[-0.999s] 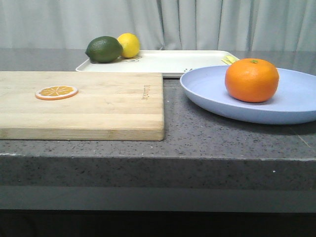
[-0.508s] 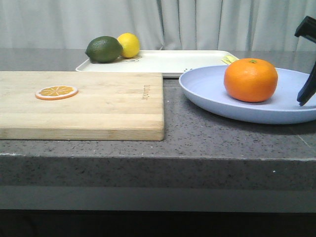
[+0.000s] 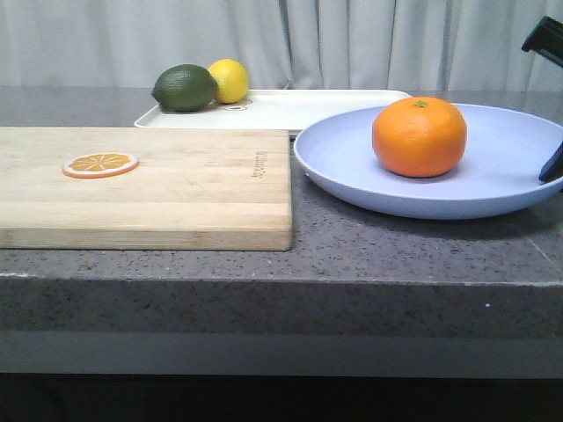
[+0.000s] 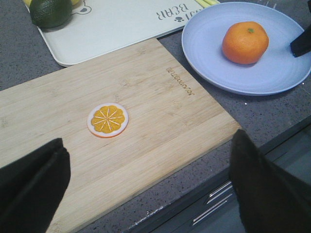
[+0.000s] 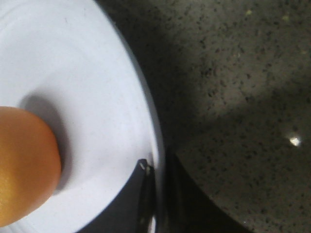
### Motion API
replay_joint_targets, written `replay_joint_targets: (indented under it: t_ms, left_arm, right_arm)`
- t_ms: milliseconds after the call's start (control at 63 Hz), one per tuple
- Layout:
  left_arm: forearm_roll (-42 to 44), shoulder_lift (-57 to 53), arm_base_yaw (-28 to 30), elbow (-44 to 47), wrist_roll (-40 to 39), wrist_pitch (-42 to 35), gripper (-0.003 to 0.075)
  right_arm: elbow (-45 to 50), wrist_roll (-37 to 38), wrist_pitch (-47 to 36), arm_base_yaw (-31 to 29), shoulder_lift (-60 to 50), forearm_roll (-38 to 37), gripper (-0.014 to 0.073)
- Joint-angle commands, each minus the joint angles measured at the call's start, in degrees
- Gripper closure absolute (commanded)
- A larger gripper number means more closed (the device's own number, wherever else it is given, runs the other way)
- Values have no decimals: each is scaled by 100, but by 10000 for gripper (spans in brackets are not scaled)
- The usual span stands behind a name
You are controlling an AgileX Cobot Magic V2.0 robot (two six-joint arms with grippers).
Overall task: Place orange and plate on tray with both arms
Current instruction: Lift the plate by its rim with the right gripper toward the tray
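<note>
Plate (image 3: 493,189) on bench (image 3: 352,255), overlapping the near rim of the tray (image 3: 290,110). Orange (image 3: 420,136) sits loose on it; likely rolls if tilted. Plate looks stiff, light, slick: rim is the hold. Right tool (image 5: 154,194) pinches that rim. Left tool (image 4: 146,184) wide, empty. Tray holds avocado (image 3: 185,87) and lemon (image 3: 230,79).

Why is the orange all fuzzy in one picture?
In the right wrist view the orange sits too close, so it blurs, with a dark shadow on the plate; the front view shows it sharp, its shadow soft.
</note>
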Motion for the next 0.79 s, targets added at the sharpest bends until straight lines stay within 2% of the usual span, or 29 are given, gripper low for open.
replay_joint_targets:
  t_ms: [0,174,523,777]
  left_arm:
    - [-59,-12,-3,-146,-52,-442,85]
    - [-59,-12,-3,-146,-52,-442,85]
    - [-59,-12,-3,-146,-52,-442,85]
    - [-59,-12,-3,-146,-52,-453,85]
  right_arm:
    - [-156,-127,-77,-24,-116,27,652]
    - [-162,-127,-82,-24,-123,627,652]
    - [-221,-132,-114,-24,-123,834,652]
    - [-774,-132,363,-24,-123,846,652]
